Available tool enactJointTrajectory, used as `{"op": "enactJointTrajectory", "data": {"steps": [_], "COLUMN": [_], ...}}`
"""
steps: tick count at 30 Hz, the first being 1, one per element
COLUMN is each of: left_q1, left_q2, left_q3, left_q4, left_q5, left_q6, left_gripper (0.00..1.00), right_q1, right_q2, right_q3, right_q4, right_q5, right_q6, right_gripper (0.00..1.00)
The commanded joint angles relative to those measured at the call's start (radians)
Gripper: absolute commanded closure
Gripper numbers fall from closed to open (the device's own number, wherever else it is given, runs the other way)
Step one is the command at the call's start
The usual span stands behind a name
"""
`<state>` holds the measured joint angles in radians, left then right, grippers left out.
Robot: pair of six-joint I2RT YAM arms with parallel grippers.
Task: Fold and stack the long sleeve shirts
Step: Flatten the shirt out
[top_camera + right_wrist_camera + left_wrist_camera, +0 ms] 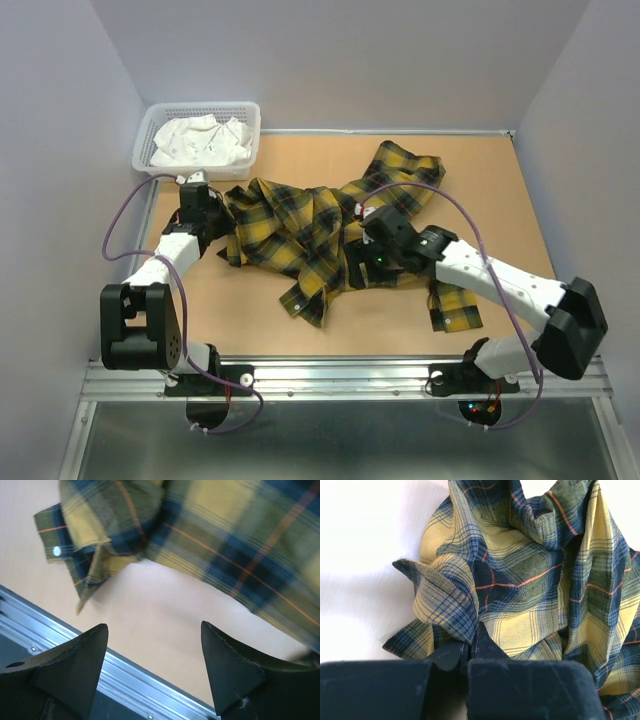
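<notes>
Got two black-and-white arms bolted on the silver aluminium rail [350, 370] at the near edge. Left arm [160, 265]: folded tight at the elbow, then stretched forward, with the left gripper [470, 647] down at the left edge of the shirt and clenched on a fold of the cloth. Right arm [500, 280]: elbow swung way out to the right, forearm angled back in toward the middle. Right gripper [155, 645] hanging released by the shirt's near edge, fingers spread wide with nothing between them.

Counting now. One large yellow flannel shirt with dark navy plaid and thin red lines [300, 225], sprawled crumpled and unfolded across the middle of the tan wooden tabletop [520, 200], with a cuffed sleeve end lying by the right forearm. Further back, in the far left corner, one white plastic mesh basket [165, 125] holding crumpled white cloth [200, 140]. Can't tell how many pieces in there.
</notes>
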<state>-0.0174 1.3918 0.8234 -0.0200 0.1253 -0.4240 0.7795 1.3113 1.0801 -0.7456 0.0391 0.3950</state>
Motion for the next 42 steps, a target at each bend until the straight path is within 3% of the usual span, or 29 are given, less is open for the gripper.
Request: {"op": "enactJointTrajectory", "data": {"steps": [1,12,24,27,28,31,34,42], "left_q1": [0.000,-0.001,-0.007,-0.007,-0.007,-0.007,-0.007,-0.009], "left_q2": [-0.007,-0.004,-0.004,-0.002,-0.004,-0.005,-0.008,-0.008], "left_q3": [-0.030,-0.041,-0.036,-0.036,-0.036,-0.038,-0.036,-0.038], "left_q4": [0.061,0.063,0.060,0.060,0.060,0.057,0.054,0.043], "left_q5": [0.013,0.007,0.002,0.004,0.004,0.000,-0.007,-0.016], "left_q6": [0.025,0.030,0.028,0.028,0.028,0.030,0.033,0.042], "left_gripper": [1.00,1.00,1.00,1.00,1.00,1.00,1.00,1.00], "right_q1": [0.069,0.141,0.164,0.164,0.164,0.164,0.162,0.144], "right_q2": [0.113,0.402,0.448,0.459,0.459,0.448,0.404,0.296], "right_q3": [-0.019,0.072,0.101,0.098,0.101,0.112,0.138,0.352], "right_q4": [0.263,0.399,0.402,0.402,0.402,0.402,0.397,0.376], "right_q5": [-0.064,-0.099,-0.078,-0.048,-0.045,-0.042,-0.007,0.179], "right_q6": [0.004,0.004,0.051,0.050,0.048,0.042,0.027,-0.125], "right_gripper": [0.21,0.24,0.36,0.48,0.61,0.84,0.99,0.99]}}
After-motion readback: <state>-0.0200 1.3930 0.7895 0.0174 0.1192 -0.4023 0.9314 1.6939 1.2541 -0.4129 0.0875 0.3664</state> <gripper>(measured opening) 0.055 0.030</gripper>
